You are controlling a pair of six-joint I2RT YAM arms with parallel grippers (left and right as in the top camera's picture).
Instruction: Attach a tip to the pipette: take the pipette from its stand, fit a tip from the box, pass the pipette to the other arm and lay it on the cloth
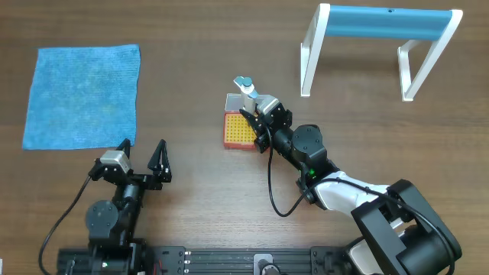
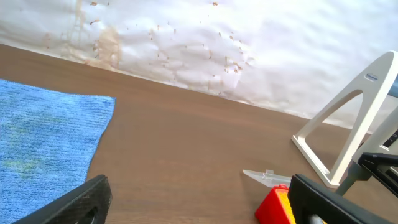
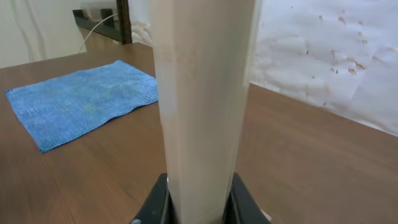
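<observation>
My right gripper is shut on the white pipette, which has a blue cap and stands upright over the far edge of the red tip box. In the right wrist view the pipette body rises between my fingers. The pipette's lower end is hidden. The blue cloth lies flat at the far left. My left gripper rests open near its base, just in front of the cloth's near right corner, with nothing between its fingers.
The white stand with a blue top bar is at the far right, without the pipette. From the left wrist view I see the cloth, the red box corner and the stand's leg. A black cable loops by the right arm.
</observation>
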